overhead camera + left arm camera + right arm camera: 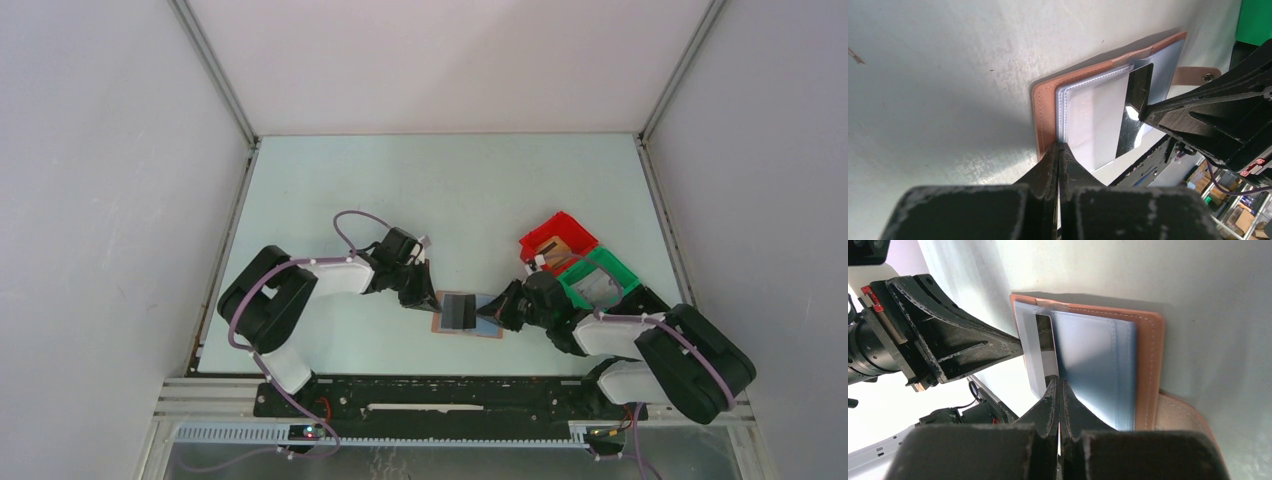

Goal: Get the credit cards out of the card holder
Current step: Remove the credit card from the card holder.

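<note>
Tan-brown, open flat toward 6 o'clock of the table [420, 190]: card holder [468, 316], long axis 9-to-3. Pressed at its 9 o'clock edge by left claw [1059, 146], clenched. Met from 3 o'clock by right claw [1058, 381], also clenched, tips at edge of dark card [1137, 90]; nearer for the pull. Cannot tell whether truly pinched; any other cards hidden.

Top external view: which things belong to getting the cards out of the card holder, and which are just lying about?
Part of the job:
card holder, lying open
dark card, at the holder's middle
left gripper, shut at the holder's edge
right gripper, shut, tips at the card

Just lying about:
red bin
green bin
</note>
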